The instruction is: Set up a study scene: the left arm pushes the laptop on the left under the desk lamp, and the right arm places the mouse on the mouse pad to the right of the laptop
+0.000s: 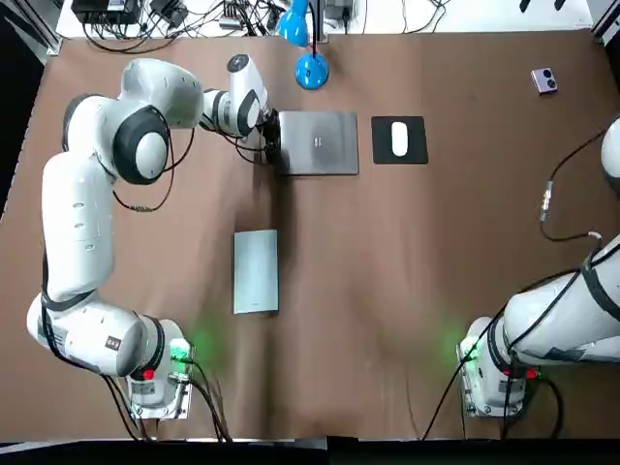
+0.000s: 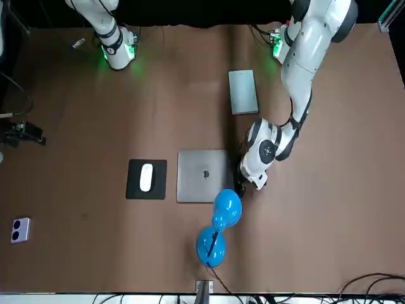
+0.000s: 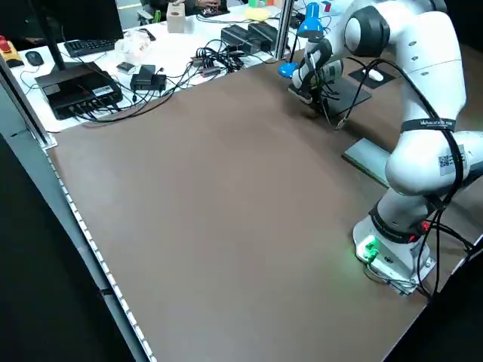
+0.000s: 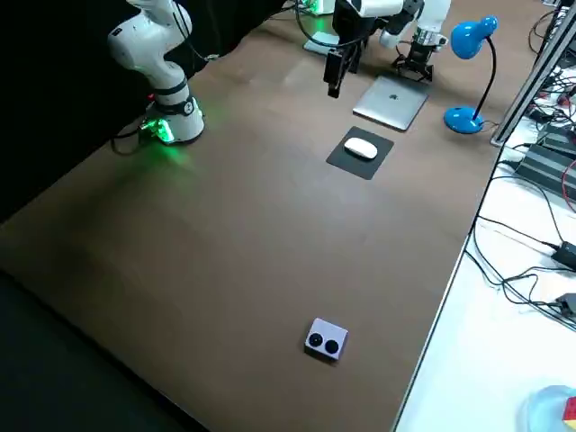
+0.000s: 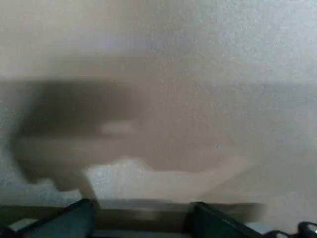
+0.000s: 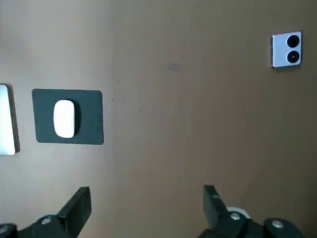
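- Farthest left, a grey slab lies flat on the brown table. It is nearer my bases than the other things and well apart from them.
- My left gripper is down at table level, reaching in from the left and touching the laptop's left edge. Its jaws are released: the two fingers stand apart in my left wrist view, grasping nothing.
- The laptop lies closed and flat, lid up, just on my side of the lamp's base.
- The blue lamp stands near the table's far edge. In the front view its head hangs over the laptop's far corner on my left side.
- The black pad lies just beside the laptop on its right, with a narrow strip of table between them.
- The white mouse rests on the middle of the pad, its long axis pointing away from me.
- A small lilac device with two dark round lenses lies near the far right corner, well apart from the pad.
- My right gripper hangs high over the table's right part, looking down on both pad and device. Its jaws are released and wide, grasping nothing.
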You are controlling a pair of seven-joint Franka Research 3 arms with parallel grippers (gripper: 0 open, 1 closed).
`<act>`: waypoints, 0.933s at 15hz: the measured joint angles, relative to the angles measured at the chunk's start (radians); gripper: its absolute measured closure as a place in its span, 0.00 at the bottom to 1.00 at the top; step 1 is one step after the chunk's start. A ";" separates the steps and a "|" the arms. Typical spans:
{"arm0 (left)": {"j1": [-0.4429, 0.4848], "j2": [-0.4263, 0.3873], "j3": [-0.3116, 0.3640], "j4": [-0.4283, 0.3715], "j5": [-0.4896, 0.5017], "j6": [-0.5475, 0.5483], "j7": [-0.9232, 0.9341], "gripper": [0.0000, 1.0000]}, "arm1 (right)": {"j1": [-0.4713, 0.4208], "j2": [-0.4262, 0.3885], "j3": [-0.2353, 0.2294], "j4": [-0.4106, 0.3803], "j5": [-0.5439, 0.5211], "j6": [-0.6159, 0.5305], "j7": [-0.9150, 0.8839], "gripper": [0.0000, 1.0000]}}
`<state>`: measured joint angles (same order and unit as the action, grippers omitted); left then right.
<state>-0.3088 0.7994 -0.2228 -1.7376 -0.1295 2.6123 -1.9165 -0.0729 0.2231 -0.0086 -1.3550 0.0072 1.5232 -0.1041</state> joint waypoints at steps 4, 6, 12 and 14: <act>0.072 -0.055 -0.005 -0.038 -0.009 -0.018 0.007 0.00 | -0.008 0.000 0.001 0.000 0.000 0.001 -0.002 0.00; 0.120 -0.110 -0.004 -0.054 -0.009 -0.094 0.043 0.00 | -0.008 0.000 0.001 0.000 0.001 0.003 -0.001 0.00; 0.205 -0.271 -0.004 -0.060 0.055 -0.259 0.139 0.00 | -0.008 0.000 0.003 -0.007 0.002 0.063 0.000 0.00; 0.235 -0.324 -0.003 -0.056 0.069 -0.318 0.239 0.00 | -0.008 0.000 0.004 -0.012 0.002 0.067 0.000 0.00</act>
<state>-0.0740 0.4757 -0.2260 -1.7936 -0.0610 2.2943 -1.6772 -0.0809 0.2236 -0.0051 -1.3665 0.0093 1.5903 -0.1045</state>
